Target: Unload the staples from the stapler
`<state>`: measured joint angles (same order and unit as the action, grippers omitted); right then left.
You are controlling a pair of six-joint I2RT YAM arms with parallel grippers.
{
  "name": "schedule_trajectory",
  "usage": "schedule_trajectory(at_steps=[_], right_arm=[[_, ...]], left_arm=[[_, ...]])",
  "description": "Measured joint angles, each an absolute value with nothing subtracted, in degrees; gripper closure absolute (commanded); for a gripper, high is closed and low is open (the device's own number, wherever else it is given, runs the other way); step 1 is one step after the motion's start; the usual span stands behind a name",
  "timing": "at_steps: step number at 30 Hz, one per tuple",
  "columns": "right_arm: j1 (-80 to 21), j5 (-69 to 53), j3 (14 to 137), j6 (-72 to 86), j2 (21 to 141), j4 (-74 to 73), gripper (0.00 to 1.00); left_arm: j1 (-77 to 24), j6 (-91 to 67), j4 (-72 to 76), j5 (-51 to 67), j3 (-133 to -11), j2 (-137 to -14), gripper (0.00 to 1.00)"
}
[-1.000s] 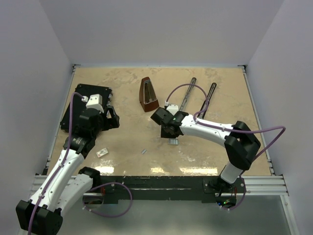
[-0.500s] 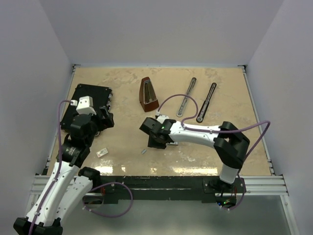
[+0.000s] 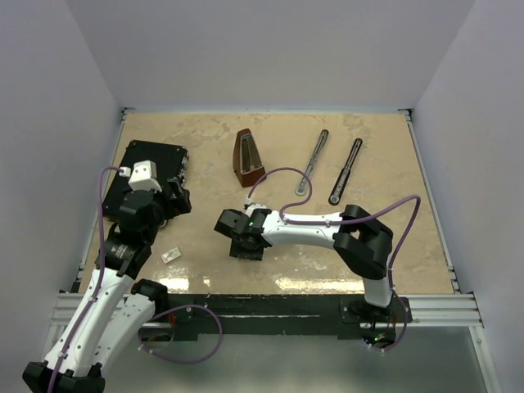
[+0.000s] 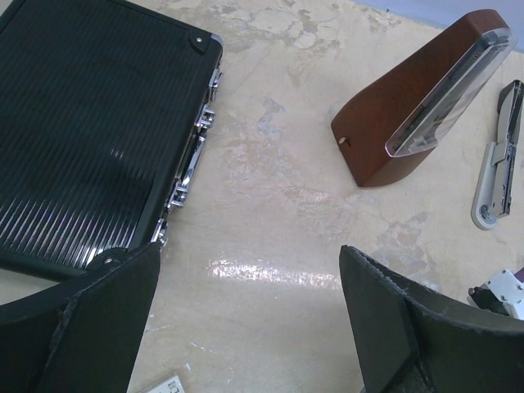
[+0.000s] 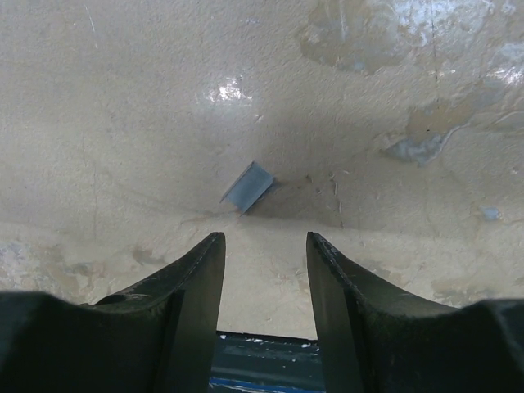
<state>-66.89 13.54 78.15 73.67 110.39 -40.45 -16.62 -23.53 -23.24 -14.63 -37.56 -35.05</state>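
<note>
- right jaws: partly open with nothing in them. The wrist view shows bare table in the gap between the two dark, smooth, curved fingers (image 5: 190, 304).
- the staples (image 5: 248, 186) are a tiny grey-blue strip folded into a little channel with a matte metal look. They lie flat on the table just past the right jaws' tips, a touch left of the gap and not touching either finger.
- in the top view the right arm (image 3: 304, 226) is bent low over that spot, so the strip is hidden there.
- left jaws: spread really wide and holding nothing. The chunky black fingers (image 4: 391, 326) have rough, worn-looking edges and sit above the table.
- the stapler (image 3: 312, 162) is slim black-and-silver metal in two long thin bars lying side by side, well apart from both sets of jaws. From the left jaws it's way out ahead and to the right, with nearly all of one bar visible at the frame edge.
- the black case (image 4: 82, 123) is big and flat, with a finely ribbed lid and chrome latches along the edge. It's ahead-left of the left jaws.
- the metronome (image 4: 409, 115) is a brown wooden pyramid with a clear front cover, ahead-right of the left jaws.
- a small flat white piece (image 3: 171, 255) lies near the left arm.
- the table (image 3: 393, 229) is beige and marbled like stone, with glossy glare patches.
</note>
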Motion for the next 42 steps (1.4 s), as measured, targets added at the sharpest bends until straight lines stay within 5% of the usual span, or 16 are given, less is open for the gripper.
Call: schedule_trajectory(at_steps=[42], right_arm=[[-67.1,18.6,90.5,72.2,120.7,-45.8,0.6]], left_arm=[[-16.6,-23.6,-23.3,-15.0,-37.6,-34.7,0.05]])
